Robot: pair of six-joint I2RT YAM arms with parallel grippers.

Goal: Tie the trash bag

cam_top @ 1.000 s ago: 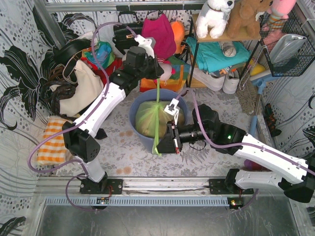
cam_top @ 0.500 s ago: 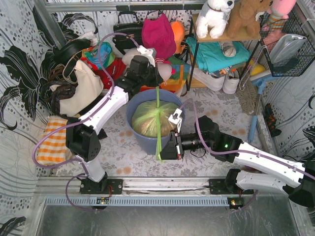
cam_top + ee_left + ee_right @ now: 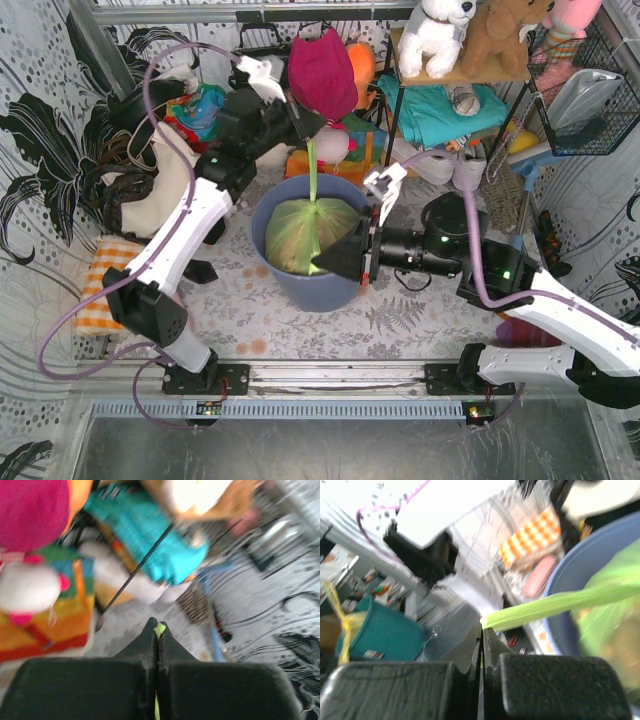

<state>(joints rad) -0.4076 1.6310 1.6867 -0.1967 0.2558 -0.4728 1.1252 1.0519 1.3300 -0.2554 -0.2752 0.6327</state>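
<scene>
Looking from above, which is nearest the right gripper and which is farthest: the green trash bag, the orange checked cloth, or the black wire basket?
From the right gripper:
1. trash bag, right at its fingertips, in the blue bin.
2. orange checked cloth, far off to the left.
3. black wire basket, up in the right corner.

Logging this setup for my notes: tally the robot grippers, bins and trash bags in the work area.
Grippers: 2 (left gripper, right gripper)
Blue-grey bin: 1
Lime-green trash bag: 1
Total: 4
</scene>
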